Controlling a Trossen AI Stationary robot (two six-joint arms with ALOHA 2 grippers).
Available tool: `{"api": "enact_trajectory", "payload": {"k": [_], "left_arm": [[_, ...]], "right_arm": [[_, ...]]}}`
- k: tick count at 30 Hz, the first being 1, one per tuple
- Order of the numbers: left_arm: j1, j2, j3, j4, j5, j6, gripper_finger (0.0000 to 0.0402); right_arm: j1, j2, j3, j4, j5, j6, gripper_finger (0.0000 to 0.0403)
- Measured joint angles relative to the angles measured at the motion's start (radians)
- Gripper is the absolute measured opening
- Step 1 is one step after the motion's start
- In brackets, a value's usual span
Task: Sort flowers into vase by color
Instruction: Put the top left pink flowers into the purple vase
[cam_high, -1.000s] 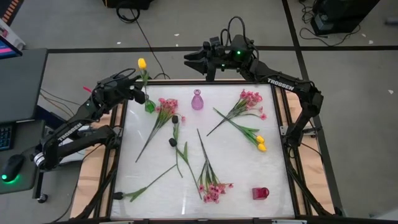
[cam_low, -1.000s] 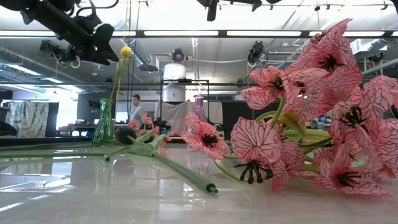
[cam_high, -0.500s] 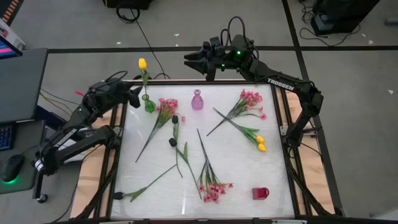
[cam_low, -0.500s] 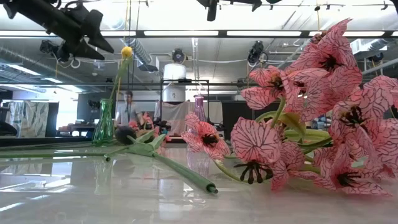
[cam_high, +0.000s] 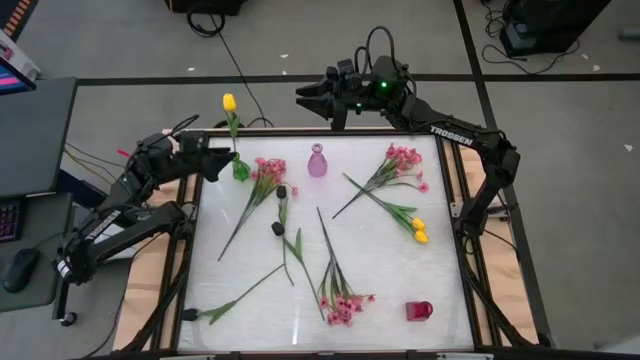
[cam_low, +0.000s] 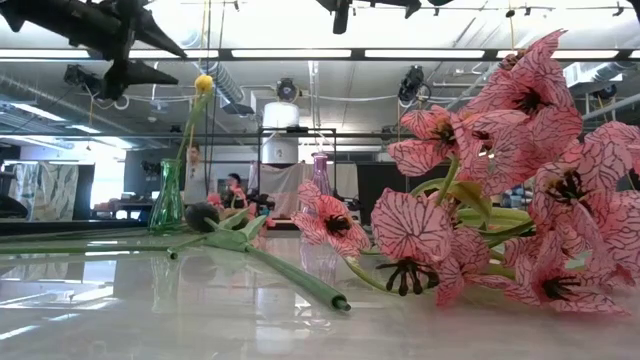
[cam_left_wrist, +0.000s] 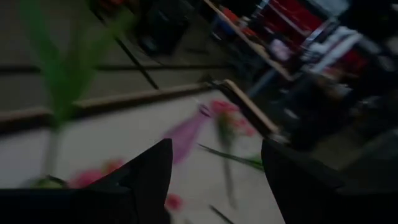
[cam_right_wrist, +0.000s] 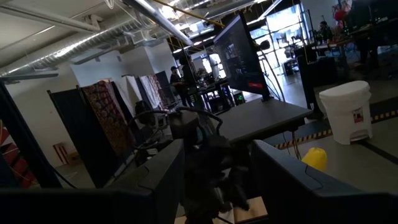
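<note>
Lying nearest on the white table (cam_high: 380, 270) are a red vase (cam_high: 419, 311), a pink spray (cam_high: 337, 290) and a dark tulip (cam_high: 232, 300). Mid-table rest two yellow tulips (cam_high: 415, 229), another pink spray (cam_high: 390, 170), a third pink spray (cam_high: 258, 185) and two dark tulips (cam_high: 281, 215). Toward the far edge stand a purple vase (cam_high: 317, 161) and a green vase (cam_high: 240, 166) holding one yellow tulip (cam_high: 229, 103). The left gripper (cam_high: 222, 160) hovers just beside the green vase, jaws spread and empty. The right gripper (cam_high: 312, 97) waits beyond the far edge, jaws parted, holding nothing.
</note>
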Motion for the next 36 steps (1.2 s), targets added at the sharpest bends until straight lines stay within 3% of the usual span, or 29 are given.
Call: {"api": "enact_trajectory", "payload": {"k": [4, 12, 27, 36], "left_arm": [[-0.051, 0.0, 0.0, 0.0, 0.077, -0.066, 0.0252], [-0.194, 0.004, 0.0, -0.003, 0.078, -0.101, 0.0252], [-0.485, 0.186, 0.0, 0.003, -0.028, -0.113, 0.0252], [-0.582, 0.258, 0.0, 0.095, -0.075, -0.12, 0.0252]], "right_arm": [[0.0, 0.0, 0.0, 0.0, 0.0, 0.0, 0.0196], [0.0, 0.0, 0.0, 0.0, 0.0, 0.0, 0.0196], [0.0, 0.0, 0.0, 0.0, 0.0, 0.0, 0.0196], [0.0, 0.0, 0.0, 0.0, 0.0, 0.0, 0.0196]]}}
